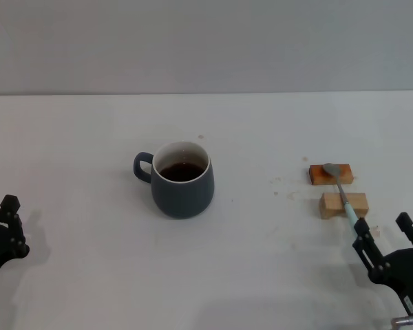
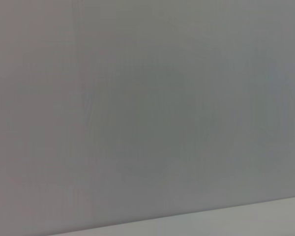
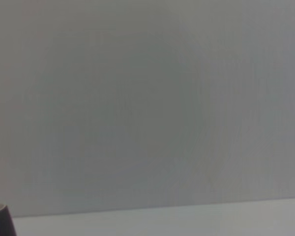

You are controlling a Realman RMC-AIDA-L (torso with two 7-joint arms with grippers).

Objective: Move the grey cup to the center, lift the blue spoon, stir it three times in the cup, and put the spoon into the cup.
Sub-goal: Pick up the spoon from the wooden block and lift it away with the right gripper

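Head view: a white table [image 1: 89, 289] runs back to a plain grey wall. The grey cup [image 1: 182, 180] stands a little left of frame centre, upright, handle toward frame left, dark liquid inside. At right of frame the blue spoon [image 1: 341, 195] lies bridged across an orange block [image 1: 330, 174] and a pale wooden block [image 1: 343, 205], bowl on the orange one, handle end pointing toward lower right. The right gripper [image 1: 389, 237] sits at lower right, fingers spread apart and holding nothing, just beside the spoon's handle end. The left gripper [image 1: 5, 227] rests at the lower left edge, well apart from the cup; its claw is clenched on nothing.

Left wrist view: grey wall and a strip of table only.

Right wrist view: grey wall, table strip, and the cup's rim in the lower left corner.

Assessment: the cup appears roughly central; the spoon pickup is still to be done. The next move calls for the right fingers to straddle the slim handle and close.
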